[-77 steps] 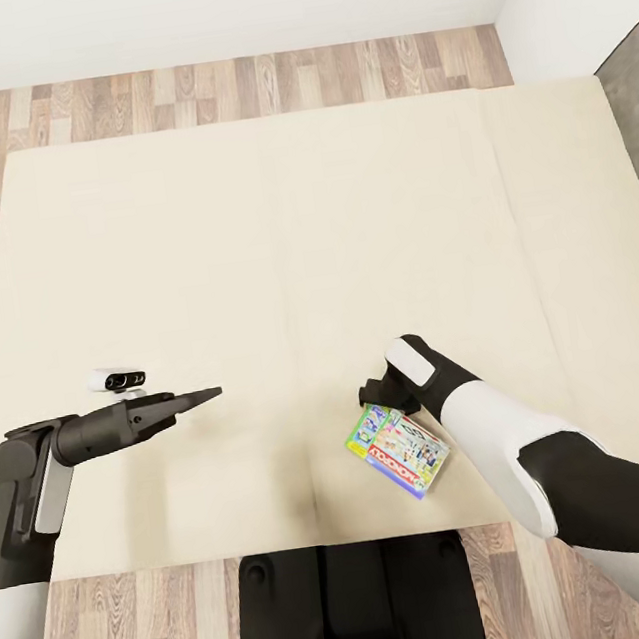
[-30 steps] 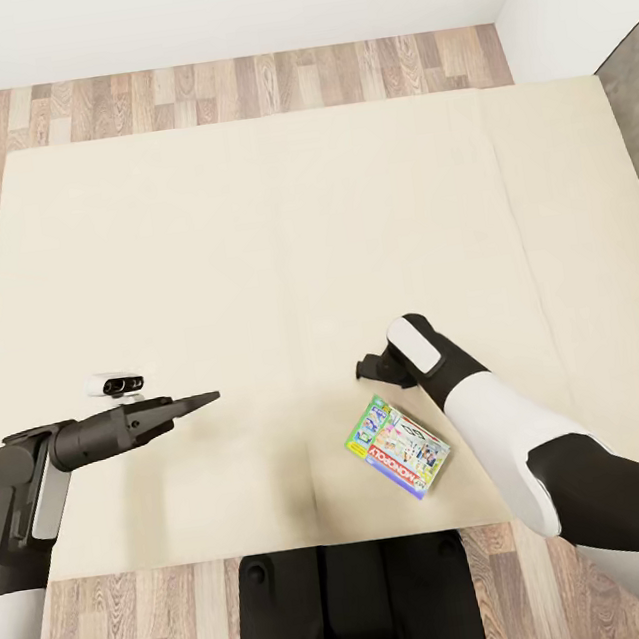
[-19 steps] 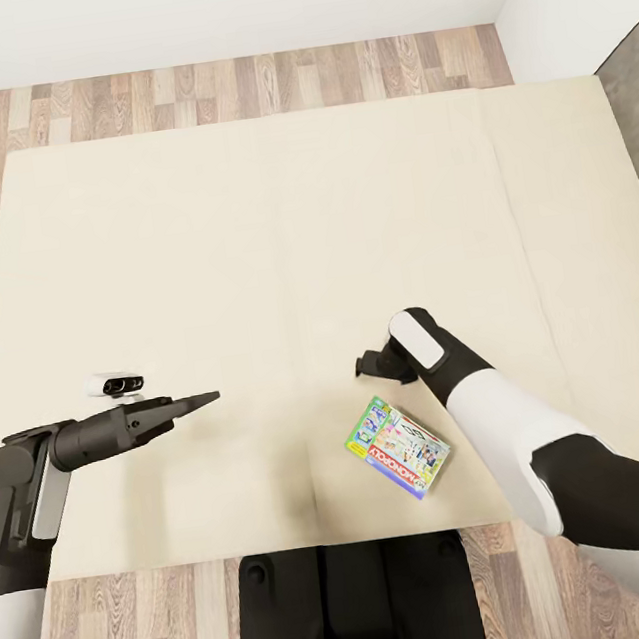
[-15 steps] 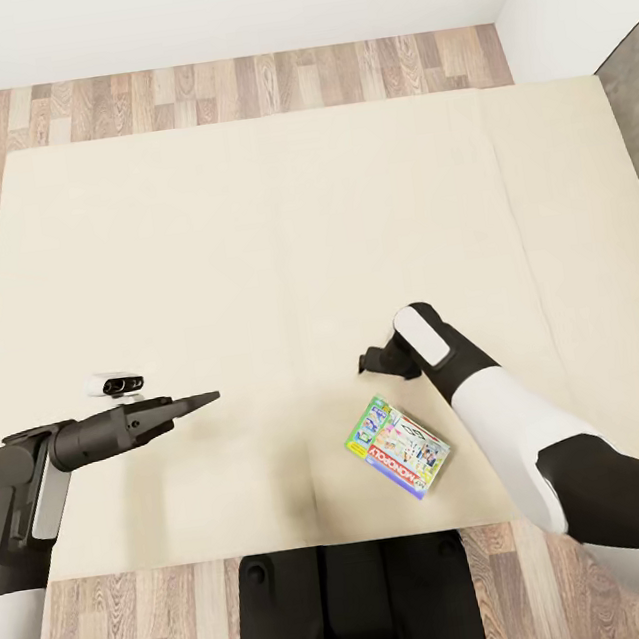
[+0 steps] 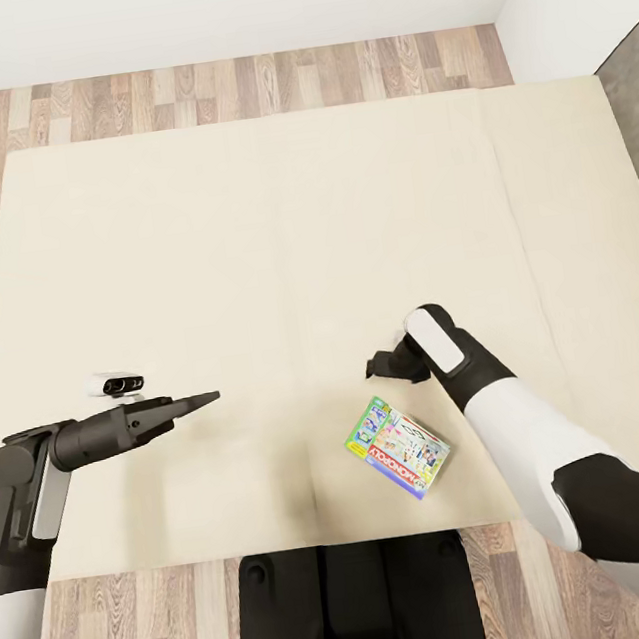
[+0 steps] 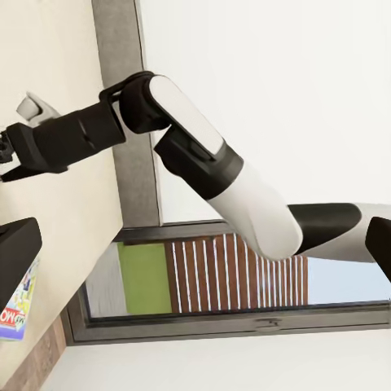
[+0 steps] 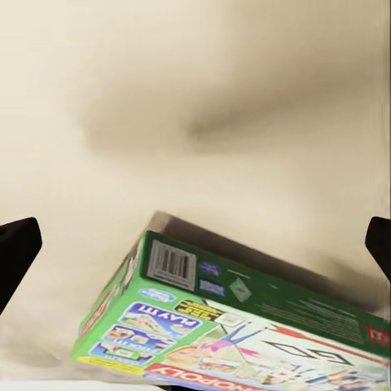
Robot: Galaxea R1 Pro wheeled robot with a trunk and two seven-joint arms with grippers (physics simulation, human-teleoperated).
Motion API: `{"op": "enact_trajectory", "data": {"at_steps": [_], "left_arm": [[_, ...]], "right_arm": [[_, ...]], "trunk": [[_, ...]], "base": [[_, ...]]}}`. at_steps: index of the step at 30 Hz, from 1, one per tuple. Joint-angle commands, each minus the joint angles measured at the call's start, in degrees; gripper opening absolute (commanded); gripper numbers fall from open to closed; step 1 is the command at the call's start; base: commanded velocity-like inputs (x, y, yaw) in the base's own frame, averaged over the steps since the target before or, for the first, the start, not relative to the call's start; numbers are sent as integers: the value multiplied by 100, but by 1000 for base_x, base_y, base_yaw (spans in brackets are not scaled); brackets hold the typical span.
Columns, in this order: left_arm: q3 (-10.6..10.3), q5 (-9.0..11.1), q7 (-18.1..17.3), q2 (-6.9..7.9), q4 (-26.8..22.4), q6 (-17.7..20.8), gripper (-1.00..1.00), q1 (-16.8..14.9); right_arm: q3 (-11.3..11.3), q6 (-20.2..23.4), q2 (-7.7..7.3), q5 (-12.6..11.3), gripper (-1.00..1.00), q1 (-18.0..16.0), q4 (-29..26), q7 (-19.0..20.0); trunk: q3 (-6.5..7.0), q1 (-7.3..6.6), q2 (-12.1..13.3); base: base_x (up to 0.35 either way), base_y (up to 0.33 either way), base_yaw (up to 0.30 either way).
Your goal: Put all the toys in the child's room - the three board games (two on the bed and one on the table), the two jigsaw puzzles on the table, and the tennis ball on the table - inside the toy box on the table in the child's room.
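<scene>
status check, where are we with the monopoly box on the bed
Right gripper open, empty, hovering just beyond Monopoly box. Box flat on bed, ungrasped. Left gripper idle, jaws unclear. Nothing blocking.

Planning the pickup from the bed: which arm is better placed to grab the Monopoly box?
The right. Its open right gripper hovers just beyond the Monopoly box on the bed, and the right wrist view looks straight at it. The left gripper sits farther off to the side, seemingly shut.

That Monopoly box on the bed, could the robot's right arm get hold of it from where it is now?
Probably yes. The right gripper hangs just beyond the Monopoly box with its fingers spread wide, and only bare bed lies between them. The box lies flat, so gripping an edge may be awkward.
</scene>
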Motion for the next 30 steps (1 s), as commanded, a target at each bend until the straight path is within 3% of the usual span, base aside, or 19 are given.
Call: {"op": "enact_trajectory", "data": {"at_steps": [1, 18, 30], "left_arm": [[-2, -4, -21, 3, -1, 61, 100, -2], [-4, -10, -21, 5, -1, 61, 100, -2], [2, -10, -21, 6, -1, 61, 100, -2]], "right_arm": [[16, 7, -24, -63, 100, 12, -21, -60], [24, 7, -390, -72, 100, 280, -83, -46], [78, 7, -574, -47, 100, 469, -89, 559]], "trunk": [[-6, 3, -9], [-6, 3, -9], [-6, 3, -9]], "base": [[0, 0, 0], [0, 0, 0], [0, 0, 0]]}}
